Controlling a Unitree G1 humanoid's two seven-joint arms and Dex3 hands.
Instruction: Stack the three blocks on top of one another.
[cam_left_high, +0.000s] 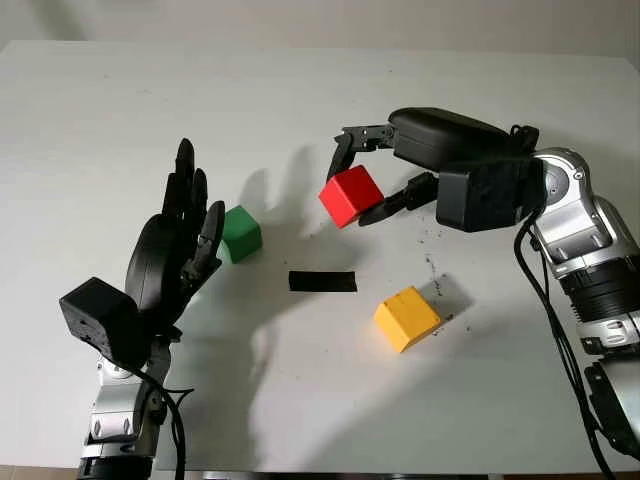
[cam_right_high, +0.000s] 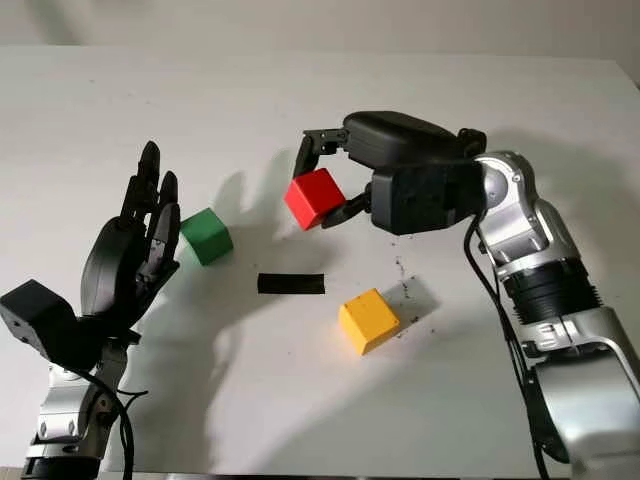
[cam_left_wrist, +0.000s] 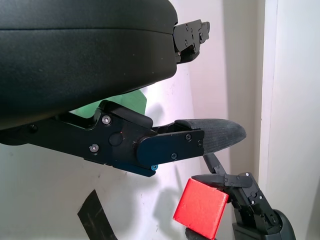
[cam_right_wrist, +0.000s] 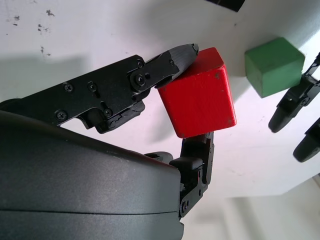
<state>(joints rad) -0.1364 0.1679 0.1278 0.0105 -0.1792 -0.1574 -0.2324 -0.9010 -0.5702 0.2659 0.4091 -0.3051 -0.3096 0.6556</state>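
Note:
My right hand (cam_left_high: 358, 180) is shut on the red block (cam_left_high: 351, 195), which it holds in the air above the middle of the white table; its fingertips (cam_right_wrist: 182, 52) pinch the red block (cam_right_wrist: 198, 95) from two sides. The green block (cam_left_high: 240, 233) sits on the table to the left, apart from the red one. Just left of the green block my left hand (cam_left_high: 190, 225) stands open and upright, holding nothing. The yellow block (cam_left_high: 406, 318) lies alone on the table nearer the front, below and right of the red block.
A strip of black tape (cam_left_high: 322, 281) is stuck flat on the white table (cam_left_high: 300, 90) between the green and yellow blocks. Small dark specks mark the surface right of the yellow block. My right forearm (cam_left_high: 590, 250) runs along the table's right side.

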